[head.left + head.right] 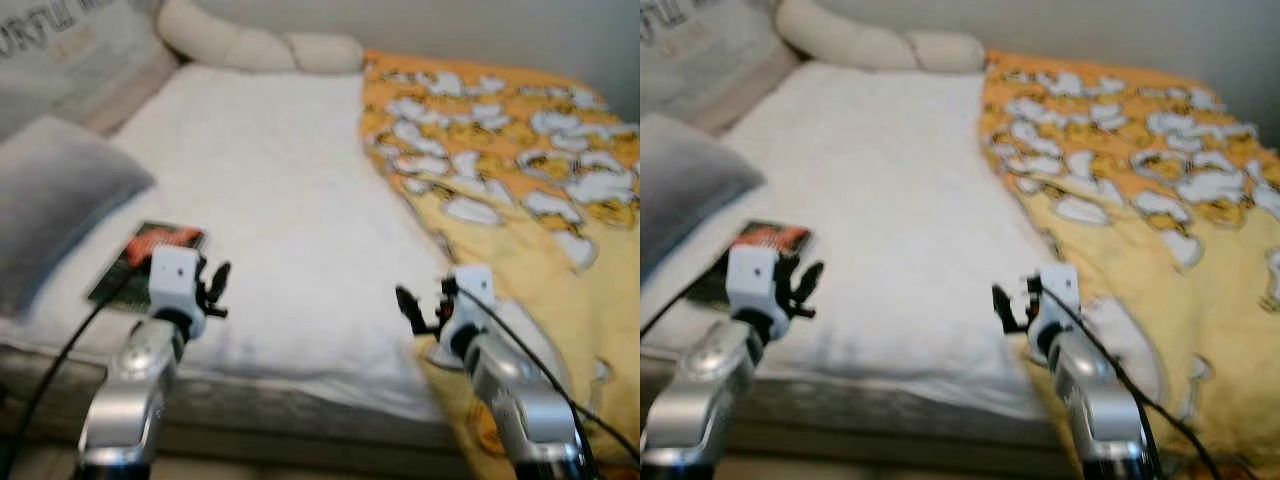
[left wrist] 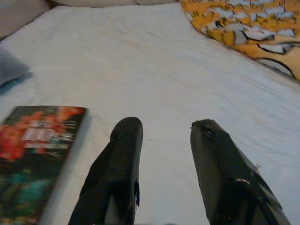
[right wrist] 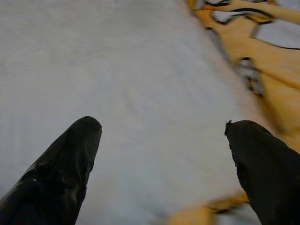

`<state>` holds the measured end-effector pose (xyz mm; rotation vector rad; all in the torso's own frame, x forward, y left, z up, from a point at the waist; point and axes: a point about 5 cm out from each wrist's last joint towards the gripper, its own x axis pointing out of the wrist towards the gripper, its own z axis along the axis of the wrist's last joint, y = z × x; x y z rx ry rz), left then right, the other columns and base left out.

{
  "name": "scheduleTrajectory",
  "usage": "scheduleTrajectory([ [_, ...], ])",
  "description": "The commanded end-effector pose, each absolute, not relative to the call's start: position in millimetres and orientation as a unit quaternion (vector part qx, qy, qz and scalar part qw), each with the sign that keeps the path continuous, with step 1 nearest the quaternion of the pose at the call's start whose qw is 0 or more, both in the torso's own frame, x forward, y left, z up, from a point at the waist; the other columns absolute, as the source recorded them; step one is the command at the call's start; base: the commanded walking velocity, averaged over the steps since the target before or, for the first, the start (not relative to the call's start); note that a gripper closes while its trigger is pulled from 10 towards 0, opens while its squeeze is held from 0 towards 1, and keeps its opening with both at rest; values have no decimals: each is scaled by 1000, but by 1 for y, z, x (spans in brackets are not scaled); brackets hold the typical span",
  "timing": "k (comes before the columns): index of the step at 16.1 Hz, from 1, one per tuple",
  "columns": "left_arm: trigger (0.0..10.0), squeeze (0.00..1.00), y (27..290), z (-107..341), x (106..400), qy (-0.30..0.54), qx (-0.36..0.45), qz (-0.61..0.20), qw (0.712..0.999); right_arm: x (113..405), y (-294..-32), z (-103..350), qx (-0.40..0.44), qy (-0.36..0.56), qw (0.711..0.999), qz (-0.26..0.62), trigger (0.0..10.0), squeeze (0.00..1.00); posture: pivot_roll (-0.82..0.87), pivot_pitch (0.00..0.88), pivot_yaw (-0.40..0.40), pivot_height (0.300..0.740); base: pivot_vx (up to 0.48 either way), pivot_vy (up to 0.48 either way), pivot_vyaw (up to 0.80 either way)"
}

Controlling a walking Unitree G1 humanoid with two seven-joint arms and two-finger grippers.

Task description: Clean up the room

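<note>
left eye view took in a bed (image 1: 270, 190) with a white cover, and an orange-and-yellow cartoon blanket (image 1: 520, 180) draped over its right side. a long cream bolster (image 1: 255, 45) lay across the head, and a grey pillow (image 1: 55, 195) sat at the left edge. near that pillow, flat on the white cover, lay a book (image 1: 145, 262) with a red and dark green cover.

left gripper (image 1: 213, 288) hovered just beside the book, its fingers parted a little and holding nothing. right gripper (image 1: 415, 308) hung over the cover near the blanket's edge, spread wide and empty.

the robot seemed to be closing in on the blanket as the thing to tidy. next would be shifting the right gripper to the blanket's edge.

the title on the book was too blurred to read, as was the lettering on a cushion (image 1: 60, 40) at the upper left.
</note>
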<state>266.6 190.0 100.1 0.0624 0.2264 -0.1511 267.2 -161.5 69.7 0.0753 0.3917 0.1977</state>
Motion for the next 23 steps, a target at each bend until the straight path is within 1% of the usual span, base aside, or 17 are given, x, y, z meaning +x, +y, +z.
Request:
scheduleTrajectory([
  [1,10000,0,182,102,270,116,25,-89,989,265,-171,64,30,214,973,76,10000,0,30,0,10,740,0,480,0],
  [3,10000,0,184,106,275,113,34,-91,989,266,-170,64,39,214,974,69,10000,0,27,0,16,740,0,480,0],
  [12,10000,0,182,108,279,124,41,-104,986,272,-171,65,49,215,973,62,10000,0,25,0,26,740,0,0,0],
  [14,10000,0,180,106,278,133,43,-121,983,275,-170,64,40,221,972,66,10000,0,25,0,27,740,0,0,0],
  [15,10000,0,177,104,276,146,55,-154,976,282,-171,62,18,234,970,71,10000,0,29,0,25,740,0,0,0],
  [17,10000,0,178,104,274,151,62,-168,972,289,-173,64,17,236,969,64,10000,0,35,0,21,740,0,0,0],
  [18,10000,0,178,105,273,151,63,-172,971,293,-173,66,23,235,969,65,10000,239,38,0,22,740,0,0,0],
  [19,10000,0,179,105,274,152,65,-172,971,294,-173,66,25,236,969,66,10000,239,39,0,21,740,0,0,0],
  [20,10000,0,179,105,273,154,68,-176,970,298,-171,65,26,243,967,74,10000,1000,36,0,24,740,0,0,0],
  [23,10000,0,178,106,273,158,76,-199,964,306,-170,63,18,260,962,81,10000,1000,38,0,25,740,0,0,0],
])
